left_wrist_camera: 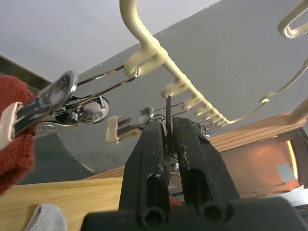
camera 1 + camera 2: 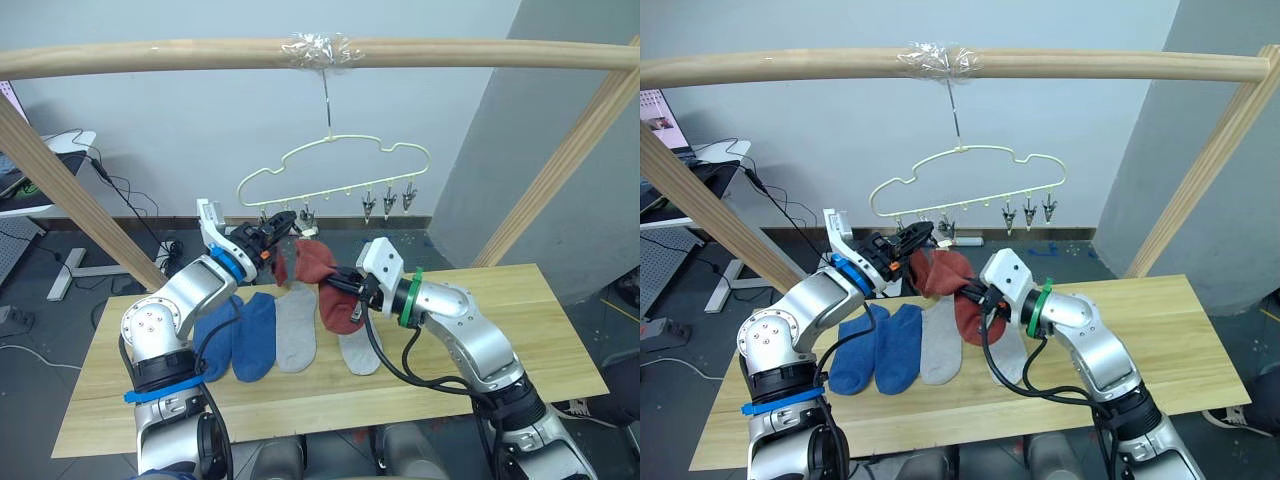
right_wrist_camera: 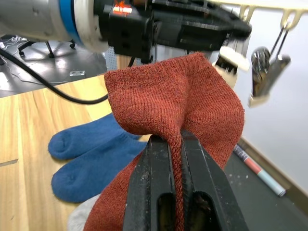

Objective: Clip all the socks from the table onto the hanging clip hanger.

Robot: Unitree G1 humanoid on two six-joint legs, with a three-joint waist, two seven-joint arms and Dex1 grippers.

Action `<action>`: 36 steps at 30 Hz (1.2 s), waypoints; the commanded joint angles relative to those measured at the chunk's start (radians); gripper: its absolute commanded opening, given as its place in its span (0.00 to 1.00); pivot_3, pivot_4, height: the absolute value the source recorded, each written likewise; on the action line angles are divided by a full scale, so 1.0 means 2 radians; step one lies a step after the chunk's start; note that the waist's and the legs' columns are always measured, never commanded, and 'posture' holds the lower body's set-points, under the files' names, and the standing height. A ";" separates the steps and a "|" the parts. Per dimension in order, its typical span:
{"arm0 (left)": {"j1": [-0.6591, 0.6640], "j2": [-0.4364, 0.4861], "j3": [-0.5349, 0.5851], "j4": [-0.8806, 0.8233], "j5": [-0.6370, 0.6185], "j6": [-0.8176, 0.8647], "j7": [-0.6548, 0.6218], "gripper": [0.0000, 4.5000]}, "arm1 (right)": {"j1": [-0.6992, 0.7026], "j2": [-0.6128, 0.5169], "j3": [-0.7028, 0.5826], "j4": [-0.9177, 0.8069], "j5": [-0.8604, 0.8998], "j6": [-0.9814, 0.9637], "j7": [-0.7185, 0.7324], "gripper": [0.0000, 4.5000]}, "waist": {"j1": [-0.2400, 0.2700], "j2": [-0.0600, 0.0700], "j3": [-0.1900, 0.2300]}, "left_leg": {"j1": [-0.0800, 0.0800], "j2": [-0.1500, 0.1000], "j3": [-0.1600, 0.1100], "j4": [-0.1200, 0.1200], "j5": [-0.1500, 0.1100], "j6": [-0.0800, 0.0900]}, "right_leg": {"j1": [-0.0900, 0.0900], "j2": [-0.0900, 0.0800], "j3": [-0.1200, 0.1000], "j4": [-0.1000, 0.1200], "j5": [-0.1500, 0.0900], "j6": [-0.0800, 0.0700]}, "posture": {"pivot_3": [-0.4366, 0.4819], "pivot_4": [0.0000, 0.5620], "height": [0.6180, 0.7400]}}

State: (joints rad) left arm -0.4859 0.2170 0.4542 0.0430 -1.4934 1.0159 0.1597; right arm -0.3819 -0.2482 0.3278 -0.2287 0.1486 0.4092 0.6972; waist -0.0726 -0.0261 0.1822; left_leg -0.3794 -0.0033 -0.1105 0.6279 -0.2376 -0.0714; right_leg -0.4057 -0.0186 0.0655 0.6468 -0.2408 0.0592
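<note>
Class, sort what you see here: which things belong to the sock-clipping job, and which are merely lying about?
Job:
rust red sock in right hand
blue socks
grey socks
table
clip hanger
left hand

Lying about:
wooden pole frame
cables

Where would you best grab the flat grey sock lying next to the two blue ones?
Probably at its open cuff end, from above. The grey sock lies flat on the table, so nothing stands up to pinch, and a free cuff suits the clip hanger.
</note>
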 commanded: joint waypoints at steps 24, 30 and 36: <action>0.020 0.037 -0.039 -0.031 0.017 -0.010 -0.054 0.26 | -0.020 0.005 -0.006 0.028 -0.008 -0.054 -0.009 0.00 | 0.000 0.000 0.000 | 0.000 0.000 0.000 0.000 0.000 0.000 | 0.000 0.000 0.000 0.000 0.000 0.000 | 0.45 0.28 1.00; 0.023 0.036 -0.024 -0.046 -0.004 -0.021 -0.048 0.69 | -0.014 0.004 -0.004 0.025 -0.005 -0.051 -0.007 0.00 | 0.008 0.000 0.000 | -0.001 0.000 0.000 0.000 0.000 0.000 | -0.001 0.000 0.000 -0.001 0.000 0.000 | 0.46 0.28 1.00; 0.059 0.108 -0.063 -0.117 0.105 -0.025 -0.063 0.99 | -0.010 0.024 -0.004 0.028 0.016 -0.026 -0.009 0.00 | 0.008 0.000 0.000 | -0.001 0.000 0.000 -0.001 0.000 0.000 | -0.001 0.000 0.000 -0.001 0.000 0.000 | 0.47 0.26 1.00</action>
State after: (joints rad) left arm -0.3740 0.3906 0.3595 -0.1187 -1.3830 0.9845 0.0476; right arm -0.4036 -0.2166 0.3293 -0.1547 0.1443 0.3432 0.6763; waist -0.0561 -0.0258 0.1826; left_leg -0.3819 -0.0030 -0.1109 0.6262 -0.2376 -0.0715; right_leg -0.4088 -0.0186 0.0653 0.6460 -0.2412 0.0586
